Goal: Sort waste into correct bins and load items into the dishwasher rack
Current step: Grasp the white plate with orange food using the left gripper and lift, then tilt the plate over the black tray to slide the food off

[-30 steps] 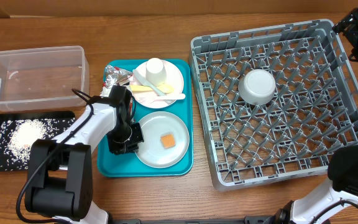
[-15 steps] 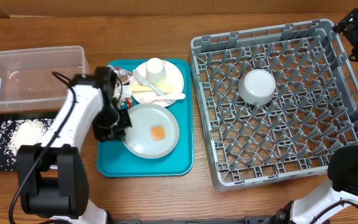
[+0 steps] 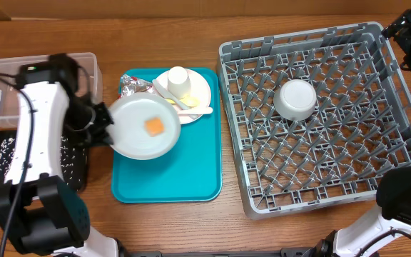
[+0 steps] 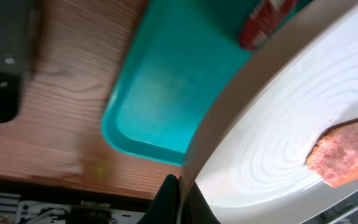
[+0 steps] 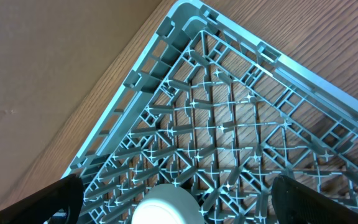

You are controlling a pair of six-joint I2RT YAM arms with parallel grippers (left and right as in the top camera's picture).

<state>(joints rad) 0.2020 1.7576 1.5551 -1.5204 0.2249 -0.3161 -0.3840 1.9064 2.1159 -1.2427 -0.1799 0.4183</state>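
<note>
My left gripper (image 3: 100, 123) is shut on the rim of a round white plate (image 3: 138, 132) and holds it lifted over the left edge of the teal tray (image 3: 184, 178). An orange food cube (image 3: 154, 126) lies on the plate; it also shows in the left wrist view (image 4: 344, 154). The second plate (image 3: 198, 89) on the tray carries a white cup (image 3: 178, 76) and yellow utensils (image 3: 184, 100). Silver foil (image 3: 133, 86) lies beside it. A red sachet (image 4: 266, 22) shows under the plate's rim. My right gripper (image 5: 173, 199) is open, high over the grey rack (image 3: 398, 107), which holds a white bowl (image 3: 295, 98).
A clear tub (image 3: 84, 71) stands at the back left. A black tray (image 3: 73, 168) with white rice (image 3: 6, 153) lies in front of it, partly under my left arm.
My left gripper has lifted the plate with the orange cube off the tray and carried it up and to the left, towards the bins. The right arm has not moved.
</note>
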